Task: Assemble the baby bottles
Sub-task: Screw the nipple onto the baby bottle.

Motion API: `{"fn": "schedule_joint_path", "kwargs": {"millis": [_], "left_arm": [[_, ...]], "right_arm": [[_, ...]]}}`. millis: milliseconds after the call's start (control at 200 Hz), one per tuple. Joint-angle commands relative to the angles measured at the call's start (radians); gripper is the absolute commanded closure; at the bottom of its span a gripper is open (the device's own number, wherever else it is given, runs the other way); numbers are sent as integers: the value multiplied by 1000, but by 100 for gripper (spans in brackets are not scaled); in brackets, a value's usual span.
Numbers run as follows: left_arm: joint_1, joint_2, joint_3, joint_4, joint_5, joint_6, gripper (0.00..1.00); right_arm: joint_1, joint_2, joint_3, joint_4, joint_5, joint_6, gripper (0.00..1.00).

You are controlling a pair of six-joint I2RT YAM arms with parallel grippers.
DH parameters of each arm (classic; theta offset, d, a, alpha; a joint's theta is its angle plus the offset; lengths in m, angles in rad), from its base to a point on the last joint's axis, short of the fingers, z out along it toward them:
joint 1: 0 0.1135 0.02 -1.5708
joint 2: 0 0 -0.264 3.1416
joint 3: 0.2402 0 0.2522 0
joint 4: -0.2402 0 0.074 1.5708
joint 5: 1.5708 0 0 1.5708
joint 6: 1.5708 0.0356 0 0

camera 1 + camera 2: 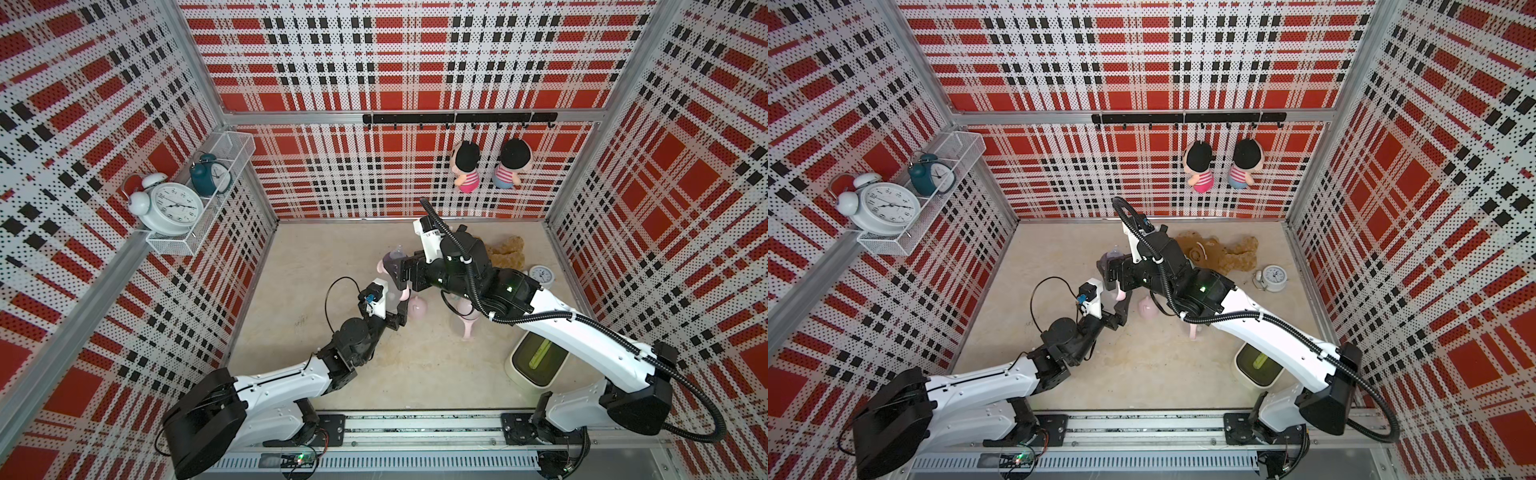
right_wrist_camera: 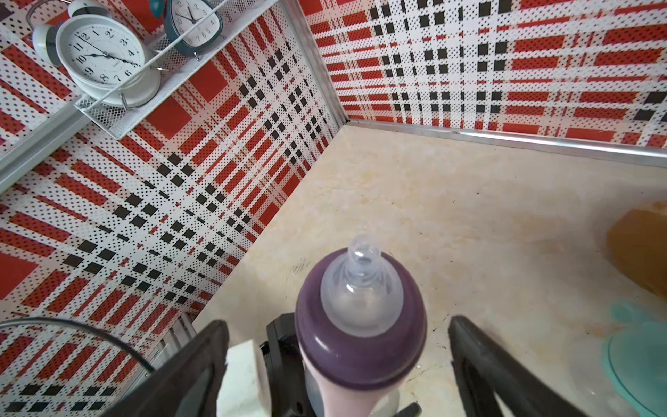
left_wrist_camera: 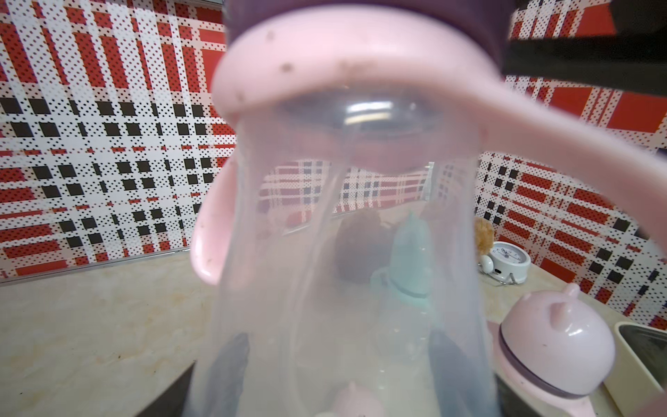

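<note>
Near right, a white bin [image 1: 519, 376] sits on the table, and left of it a pink eared cap [image 3: 556, 346] rests just beside the left gripper [image 1: 395, 311]. That gripper is clamped on the clear lower body of a baby bottle [image 3: 343, 252], held teat uppermost over the table's middle with its pink handle ring [image 3: 361, 61] under the purple teat collar [image 2: 361, 346]. Just beyond, the right gripper [image 2: 343, 364] reaches in from the right, jaws spread wide on either side of that collar without touching it. Farther right lie a brown plush bear [image 1: 507, 251] and a small white alarm clock [image 1: 541, 275].
</note>
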Motion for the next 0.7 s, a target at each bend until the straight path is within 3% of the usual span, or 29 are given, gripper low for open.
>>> {"fn": "schedule_joint_path", "kwargs": {"millis": [0, 235, 411, 616, 691], "left_arm": [[-13, 2, 5, 40, -39, 29, 100], [-30, 11, 6, 48, -52, 49, 100], [-32, 20, 7, 50, -59, 49, 100], [-33, 16, 2, 51, -46, 52, 100], [-34, 10, -3, 51, -44, 51, 93]], "right_arm": [[-25, 35, -2, -38, -61, 0, 3], [-30, 90, 8, -9, -100, -12, 5], [-30, 117, 13, -18, -113, -16, 12], [-32, 107, -3, -6, -103, -20, 31], [-37, 92, -27, 19, -101, -23, 37]]}}
